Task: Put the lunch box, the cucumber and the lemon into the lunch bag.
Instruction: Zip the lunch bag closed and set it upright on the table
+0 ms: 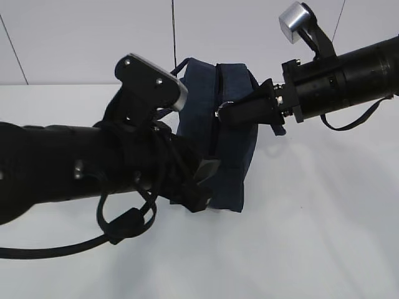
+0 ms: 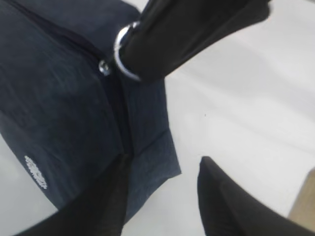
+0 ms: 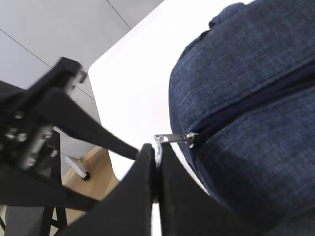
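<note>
A dark navy fabric lunch bag [image 1: 218, 134] with a zipper along its top is seen standing on a plain white table [image 1: 324, 237], in the middle of the exterior view. Part of a loop handle is seen at its upper left edge.

The right hand [image 3: 156, 162] is seen pressed shut, its two black fingers [image 3: 133, 196] meeting on the metal ring pull [image 3: 170, 138] of the zipper; the pull's link is stretched between the fingertips and the slider at the bag's seam. In the left wrist view the ring [image 2: 123, 54] is seen circling the tip of that black hand, beside the zipper line.

The left hand [image 2: 160, 182] is held about half open at the lower corner of the bag. One of its fingers [image 2: 106, 196] lies against the navy fabric, while the other stands apart over bare table; nothing is clamped between them. White lettering [image 2: 35, 172] is printed on the bag's side near this hand.
</note>
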Robot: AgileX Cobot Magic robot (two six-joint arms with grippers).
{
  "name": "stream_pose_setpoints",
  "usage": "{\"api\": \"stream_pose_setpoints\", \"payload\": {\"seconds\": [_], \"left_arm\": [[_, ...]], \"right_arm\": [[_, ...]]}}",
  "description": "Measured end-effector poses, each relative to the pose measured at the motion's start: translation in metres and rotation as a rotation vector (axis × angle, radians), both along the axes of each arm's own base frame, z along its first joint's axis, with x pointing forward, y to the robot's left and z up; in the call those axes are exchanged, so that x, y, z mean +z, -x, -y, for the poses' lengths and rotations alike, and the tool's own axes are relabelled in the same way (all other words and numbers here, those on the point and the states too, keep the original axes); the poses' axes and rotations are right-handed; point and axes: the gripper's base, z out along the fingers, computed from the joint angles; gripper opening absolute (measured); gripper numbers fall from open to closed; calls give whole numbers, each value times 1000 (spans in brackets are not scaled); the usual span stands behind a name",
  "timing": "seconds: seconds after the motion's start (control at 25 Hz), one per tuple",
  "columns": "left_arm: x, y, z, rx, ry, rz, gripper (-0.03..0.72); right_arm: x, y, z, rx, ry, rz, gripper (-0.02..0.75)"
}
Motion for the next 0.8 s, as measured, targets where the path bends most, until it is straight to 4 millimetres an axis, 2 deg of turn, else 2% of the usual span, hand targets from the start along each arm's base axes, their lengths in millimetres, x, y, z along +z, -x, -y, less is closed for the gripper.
{"api": "stream_pose_setpoints", "payload": {"seconds": [0.28, 0.52, 0.8], "left_arm": [[-2, -8, 2, 39, 37, 53, 340], [-4, -18, -6, 116, 56, 21, 340], [-19, -30, -11, 169, 32, -10, 340]], "right_arm": [[0, 0, 0, -1, 0, -2, 7], [0, 0, 0, -1, 0, -2, 7], [0, 0, 0, 0, -1, -4, 7]]}}
